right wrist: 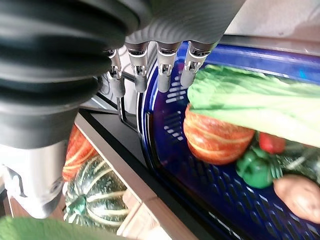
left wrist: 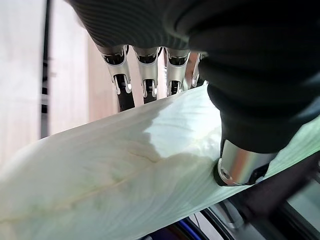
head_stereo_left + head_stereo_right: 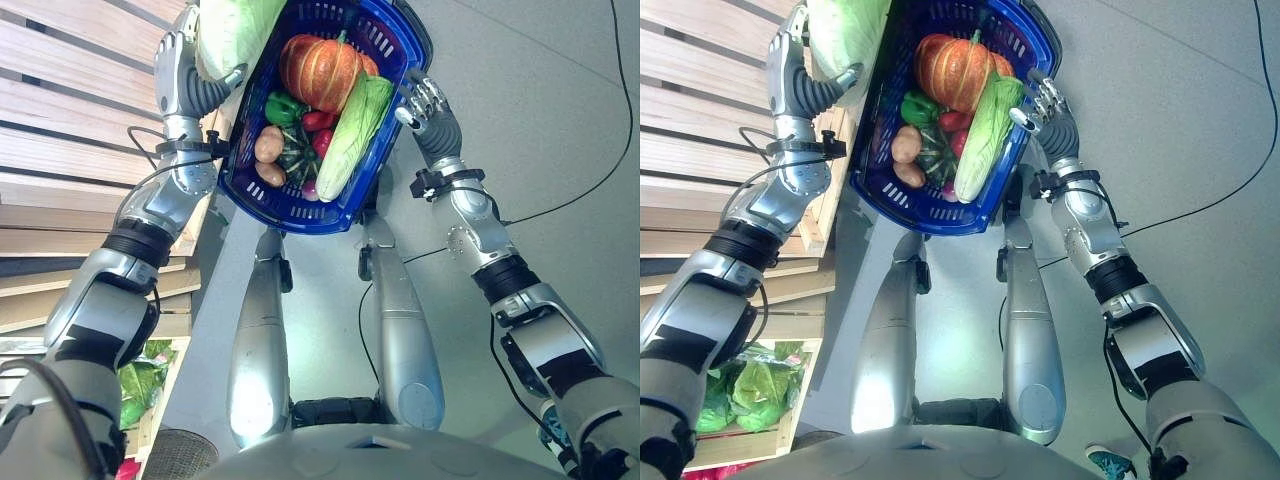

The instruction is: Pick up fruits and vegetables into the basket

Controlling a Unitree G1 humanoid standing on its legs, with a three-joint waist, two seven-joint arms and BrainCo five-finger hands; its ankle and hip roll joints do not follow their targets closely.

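My left hand [image 3: 178, 82] is shut on a large pale green cabbage [image 3: 235, 30], held just over the left rim of the blue plastic basket [image 3: 300, 222]. In the left wrist view the thumb [image 2: 240, 167] presses on the cabbage leaf [image 2: 125, 175] and the fingers curl behind it. The basket hangs above the floor with my right hand [image 3: 425, 105] open at its right rim. Inside lie an orange pumpkin [image 3: 318, 68], a long napa cabbage [image 3: 352, 130], a green pepper [image 3: 283, 106], a red pepper [image 3: 318, 120], potatoes [image 3: 268, 145] and a dark green squash [image 3: 297, 160].
Wooden slatted shelves [image 3: 70, 110] run along the left. A crate of leafy greens [image 3: 750, 388] sits at the lower left. Beside the basket a wooden shelf holds a striped green pumpkin [image 1: 97, 195] and an orange one [image 1: 80, 150]. Grey floor [image 3: 540, 90] lies to the right.
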